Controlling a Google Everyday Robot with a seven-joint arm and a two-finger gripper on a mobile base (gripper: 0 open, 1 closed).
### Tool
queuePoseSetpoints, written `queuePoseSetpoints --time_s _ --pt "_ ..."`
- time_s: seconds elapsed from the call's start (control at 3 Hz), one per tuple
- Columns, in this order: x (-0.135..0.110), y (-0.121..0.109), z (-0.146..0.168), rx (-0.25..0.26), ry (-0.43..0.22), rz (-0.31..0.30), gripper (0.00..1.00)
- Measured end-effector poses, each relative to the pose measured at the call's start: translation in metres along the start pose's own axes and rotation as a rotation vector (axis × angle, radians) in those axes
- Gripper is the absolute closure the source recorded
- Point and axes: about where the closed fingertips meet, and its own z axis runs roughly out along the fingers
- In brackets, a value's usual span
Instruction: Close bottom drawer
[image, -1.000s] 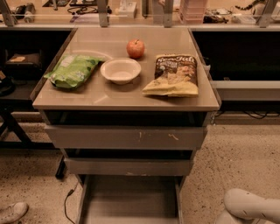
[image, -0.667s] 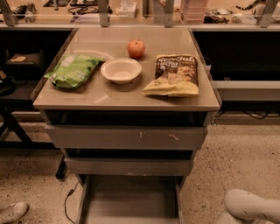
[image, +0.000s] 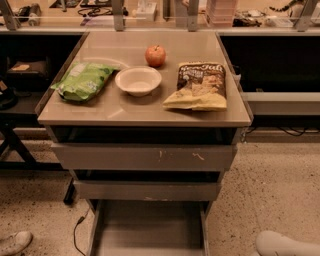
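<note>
At lower right, beside the open bottom drawer (image: 150, 231), the pale robot arm, grip state unclear

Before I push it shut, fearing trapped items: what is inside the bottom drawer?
The bottom drawer tray looks bare where visible; its back lies hidden under the middle drawer. Part of the arm shows low to its right.

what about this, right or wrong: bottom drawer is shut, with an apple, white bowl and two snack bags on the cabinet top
Wrong: the camera view shows the bottom drawer pulled out. The apple, white bowl, green snack bag and brown snack bag are on the cabinet top. Pincer not in view.
</note>
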Motion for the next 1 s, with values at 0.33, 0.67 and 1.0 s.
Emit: queuePoseSetpoints --time_s 0.33,0.67,1.0 --pt "-0.012 -0.025 0.024 -0.047 -0.119 0.000 1.00" --pt "-0.028 -0.033 0.039 -0.084 -0.159 -0.013 1.00" --pt "-0.028 -0.033 0.039 -0.084 -0.159 -0.013 1.00"
